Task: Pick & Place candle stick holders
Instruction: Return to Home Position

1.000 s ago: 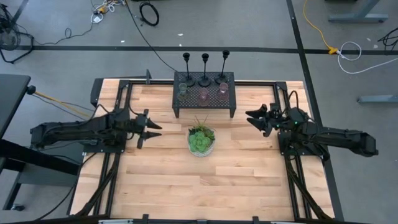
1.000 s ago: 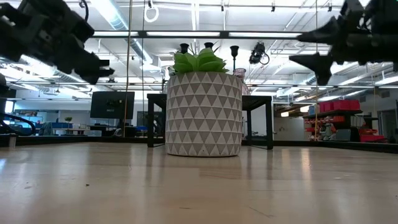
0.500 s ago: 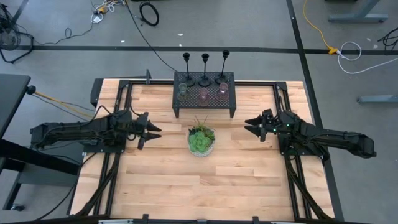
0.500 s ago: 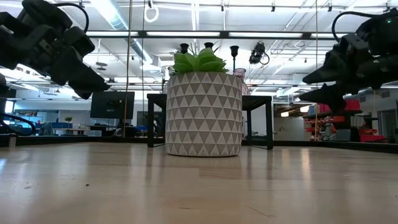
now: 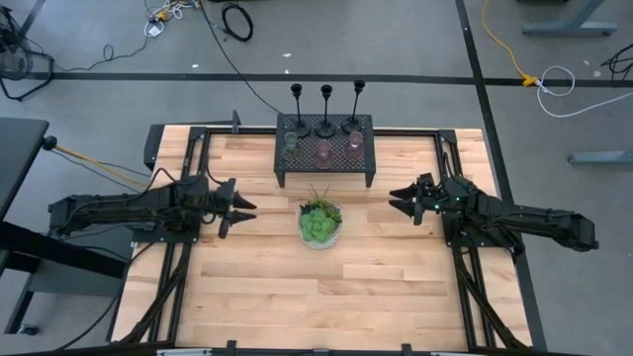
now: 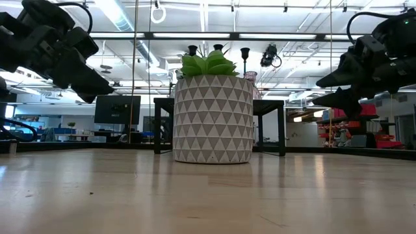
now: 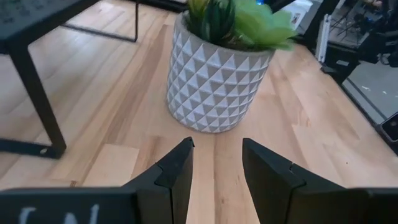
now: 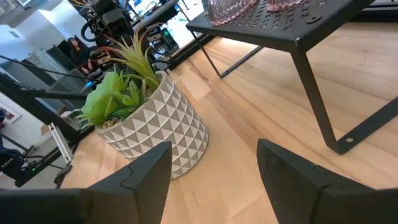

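Three slim black candle stick holders [image 5: 325, 109] and three small round glass cups [image 5: 323, 150] stand on the black mesh rack [image 5: 305, 164], 12 o'clock: placing judged complete. Left claw [image 5: 233, 206], 9 o'clock, and right claw [image 5: 401, 200], 3 o'clock, hang parted and empty.

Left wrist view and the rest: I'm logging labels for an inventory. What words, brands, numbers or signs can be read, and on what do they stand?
No complete text can be read in any view.
White marks on the body of the left gripper: cut off by the picture's edge, unreadable.
Plant pot: raised triangle pattern only, no words.
Black rack: no label shows.
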{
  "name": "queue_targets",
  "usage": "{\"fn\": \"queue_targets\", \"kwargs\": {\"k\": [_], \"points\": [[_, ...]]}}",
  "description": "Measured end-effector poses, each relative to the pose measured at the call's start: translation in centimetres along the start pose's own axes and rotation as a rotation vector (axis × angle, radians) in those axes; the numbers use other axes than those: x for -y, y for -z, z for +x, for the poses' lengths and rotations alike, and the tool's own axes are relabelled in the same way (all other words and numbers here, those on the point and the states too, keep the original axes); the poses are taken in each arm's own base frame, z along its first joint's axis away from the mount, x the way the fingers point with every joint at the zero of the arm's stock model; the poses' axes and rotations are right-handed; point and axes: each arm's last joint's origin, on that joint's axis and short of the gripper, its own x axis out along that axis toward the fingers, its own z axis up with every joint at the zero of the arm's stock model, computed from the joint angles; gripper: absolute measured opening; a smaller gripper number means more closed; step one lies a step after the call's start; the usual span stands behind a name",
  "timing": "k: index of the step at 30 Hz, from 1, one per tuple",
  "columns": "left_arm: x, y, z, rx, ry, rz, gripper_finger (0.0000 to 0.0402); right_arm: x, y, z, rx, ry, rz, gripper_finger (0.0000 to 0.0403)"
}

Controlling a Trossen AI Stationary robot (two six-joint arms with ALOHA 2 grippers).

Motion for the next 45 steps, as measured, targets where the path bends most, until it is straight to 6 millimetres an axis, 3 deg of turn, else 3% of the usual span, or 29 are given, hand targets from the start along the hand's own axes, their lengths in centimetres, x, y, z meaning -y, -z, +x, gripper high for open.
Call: {"fn": "queue_targets", "kwargs": {"k": [9, 18, 27, 36, 45], "points": [[0.7, 0.7, -1.1, 0.114, 0.062, 0.043, 0.0142, -0.1, 0.3, 0.0, -0.034, 0.003, 0.000, 0.0236], [2.0, 0.2, -2.8, 0.333, 0.177, 0.101, 0.0142, -2.5, 2.0, -0.1, -0.167, -0.191, -0.060, 0.0236], [2.4, -0.1, -2.9, 0.385, 0.223, 0.114, 0.0142, -3.7, 3.0, -0.5, -0.255, -0.300, -0.095, 0.0236], [2.3, -0.1, -2.9, 0.387, 0.212, 0.113, 0.0142, -3.7, 3.0, -0.5, -0.239, -0.295, -0.145, 0.0236], [2.3, -0.1, -2.9, 0.387, 0.212, 0.112, 0.0142, -3.3, 2.6, -0.3, -0.128, -0.151, -0.200, 0.0236]]}}
